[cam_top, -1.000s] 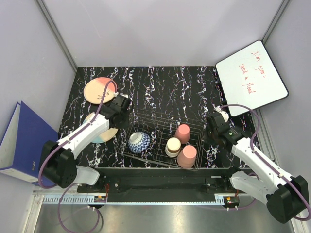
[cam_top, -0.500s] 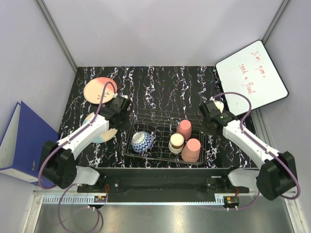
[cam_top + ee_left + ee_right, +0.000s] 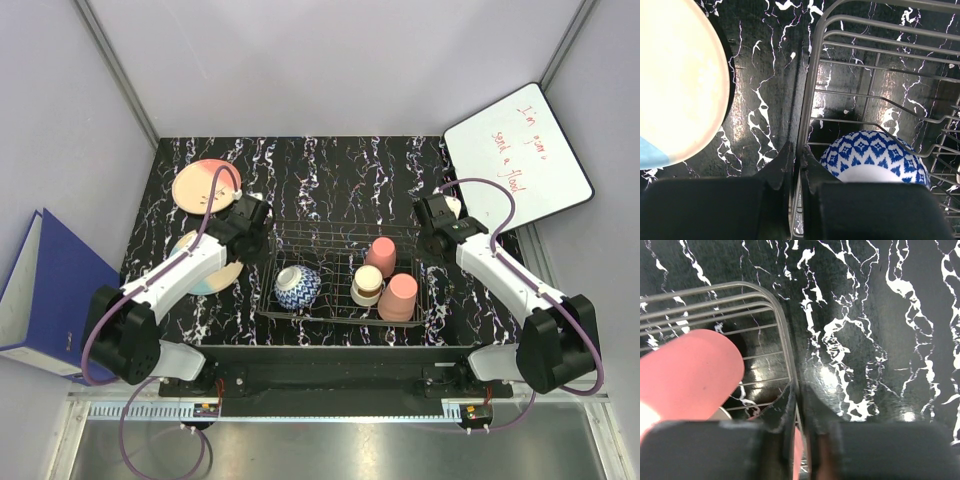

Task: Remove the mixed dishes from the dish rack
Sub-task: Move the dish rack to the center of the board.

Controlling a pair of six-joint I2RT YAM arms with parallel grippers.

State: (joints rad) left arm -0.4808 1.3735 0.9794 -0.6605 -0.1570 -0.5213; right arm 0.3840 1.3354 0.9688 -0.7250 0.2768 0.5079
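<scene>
**Top view**
- dish rack [image 3: 335,262] on desk [image 3: 340,180] between arms, long axis left-right.
- Left jaws at its left short end, right jaws at its right short end.
- Inside rack: bowl [image 3: 298,287] at left; cream cup [image 3: 366,285] and pink cups [image 3: 379,253] [image 3: 399,296] at right.
- pink-cream plate [image 3: 203,184] and blue-cream plate [image 3: 186,244] on desk, outside rack, left.

**Left wrist**
- Jaws pinched closed on rack rim wire [image 3: 812,90].
- Bowl [image 3: 865,155] just inside rim, right of jaws.
- Blue-cream plate [image 3: 680,85] to left of jaws.

**Right wrist**
- Jaws pinched closed on right rim wire [image 3: 780,310].
- Pink cup [image 3: 690,375] just inside rim, left of jaws.

I judge bowl nearer left arm, cups nearer right arm.
</scene>
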